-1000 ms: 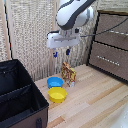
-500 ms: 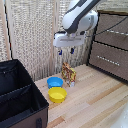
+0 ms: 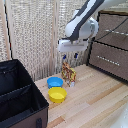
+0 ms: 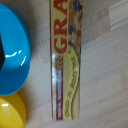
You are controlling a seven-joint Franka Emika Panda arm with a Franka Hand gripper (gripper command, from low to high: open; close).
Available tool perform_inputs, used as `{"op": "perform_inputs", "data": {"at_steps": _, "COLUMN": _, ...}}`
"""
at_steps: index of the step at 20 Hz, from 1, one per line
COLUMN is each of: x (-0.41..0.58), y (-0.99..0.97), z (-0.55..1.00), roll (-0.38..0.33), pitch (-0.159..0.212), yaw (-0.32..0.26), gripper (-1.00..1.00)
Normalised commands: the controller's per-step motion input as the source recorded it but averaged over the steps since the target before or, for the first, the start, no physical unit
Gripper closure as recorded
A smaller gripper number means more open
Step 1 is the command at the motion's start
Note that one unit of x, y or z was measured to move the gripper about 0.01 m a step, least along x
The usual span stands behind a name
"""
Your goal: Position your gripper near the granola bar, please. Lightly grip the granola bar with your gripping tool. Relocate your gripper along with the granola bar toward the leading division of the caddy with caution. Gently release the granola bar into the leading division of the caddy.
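Observation:
The granola bar, a yellow-orange packet with red print, sits on the wooden table by the back wall, just right of the blue bowl in the exterior view. It fills the middle of the wrist view, lying lengthwise. My gripper hangs right above it, fingers pointing down and apart, holding nothing. The black fabric caddy stands at the exterior view's left, with a divider splitting it into two compartments. Its nearer compartment looks empty.
A blue bowl and a yellow bowl sit between the bar and the caddy; both show in the wrist view. A wooden drawer cabinet stands at the exterior view's right. A woven screen lines the back.
My gripper has come down and slightly toward the exterior view's right, closer to the granola bar. The bar, the bowls and the caddy have not moved.

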Motion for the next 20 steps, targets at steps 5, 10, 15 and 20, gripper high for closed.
{"op": "perform_inputs", "data": {"at_steps": 5, "x": 0.591, "y": -0.27, "z": -0.29, "roll": 0.0, "pitch": 0.118, "yaw": 0.0, "gripper": -1.0}}
{"op": "perform_inputs", "data": {"at_steps": 10, "x": 0.406, "y": -0.22, "z": -0.21, "roll": 0.0, "pitch": 0.186, "yaw": 0.0, "gripper": -1.0}}
{"op": "perform_inputs", "data": {"at_steps": 15, "x": 0.017, "y": -0.02, "z": -0.13, "roll": -0.001, "pitch": 0.261, "yaw": -0.011, "gripper": -1.0}}
{"op": "perform_inputs", "data": {"at_steps": 20, "x": -0.187, "y": 0.14, "z": 0.0, "roll": -0.037, "pitch": 0.18, "yaw": -0.06, "gripper": 1.0}}
